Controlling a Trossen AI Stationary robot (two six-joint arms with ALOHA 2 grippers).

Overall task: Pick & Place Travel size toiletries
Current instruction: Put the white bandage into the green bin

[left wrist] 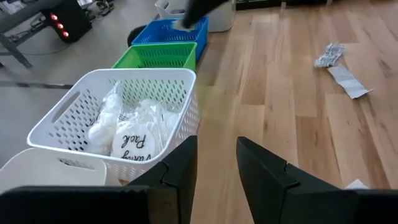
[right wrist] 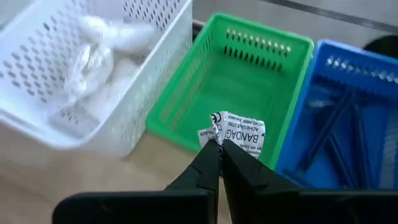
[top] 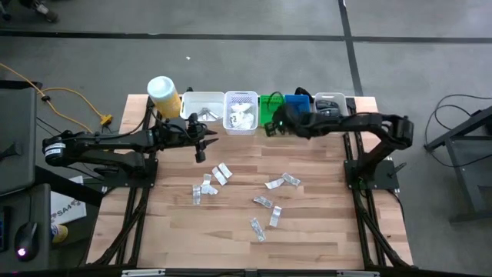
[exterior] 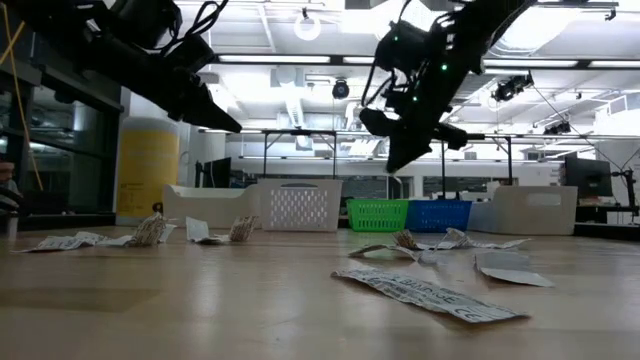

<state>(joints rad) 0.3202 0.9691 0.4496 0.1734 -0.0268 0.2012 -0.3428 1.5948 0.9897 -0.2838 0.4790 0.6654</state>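
Several white and clear sachets lie flat on the wooden table: one group (top: pixel 211 183) toward the left, another (top: pixel 270 206) toward the right, also seen in the low view (exterior: pixel 430 292). My right gripper (right wrist: pixel 219 144) (top: pixel 270 127) hangs above the near rim of the green basket (right wrist: pixel 261 45), shut on a white bandage sachet (right wrist: pixel 241 130). My left gripper (left wrist: pixel 216 147) (top: pixel 203 143) is open and empty in the air, just in front of the white perforated basket (left wrist: pixel 180 79), which holds white sachets (left wrist: pixel 132 142). Dark-blue sticks (right wrist: pixel 348 124) lie in the blue basket. My right gripper pinches the white bandage sachet by its lower edge (right wrist: pixel 219 135) between its two fingertips. The fingers point slanting down toward the row of baskets. The sachet is lifted clear of the table and stands crumpled beyond the fingertips, over the green basket's near rim.
A row of containers lines the table's far edge: yellow canister (top: pixel 164 94), white bin (top: pixel 201 104), white perforated basket (top: pixel 241 112), green basket (top: pixel 270 104), blue basket (top: pixel 297 100), grey bin (top: pixel 330 101). Bare wood stretches along the near edge.
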